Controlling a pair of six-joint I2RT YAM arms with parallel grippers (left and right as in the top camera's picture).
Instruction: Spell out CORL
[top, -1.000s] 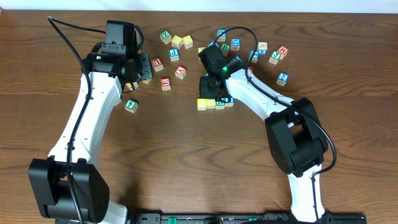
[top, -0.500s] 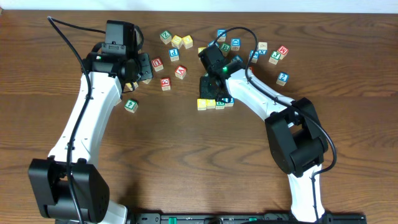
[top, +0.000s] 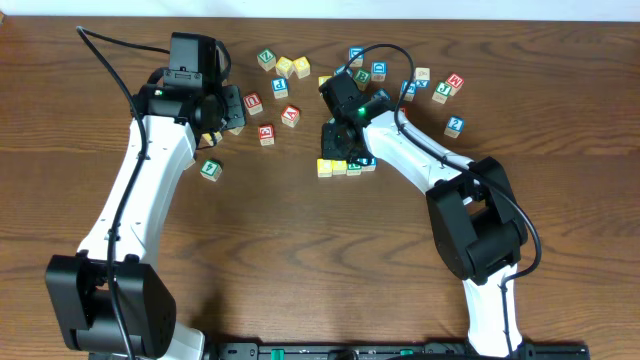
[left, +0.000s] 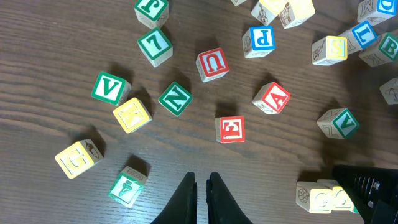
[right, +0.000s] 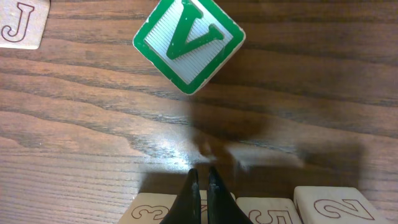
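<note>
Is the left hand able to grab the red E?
Probably yes: the red E sits alone just ahead of the left hand, with nothing between them. The shut hand must open first.

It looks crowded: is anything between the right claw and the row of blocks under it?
Nothing visible does. The shut right gripper hangs right at the row; the green V block lies beyond, apart.

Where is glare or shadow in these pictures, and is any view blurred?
Right wrist view: a pale glare patch on the table below the green V block, dark shadow around it; the block is sharp. Left wrist view: even light, letters crisp, as on the red U block. Overhead view: no glare; a green light glows on the right arm.
</note>
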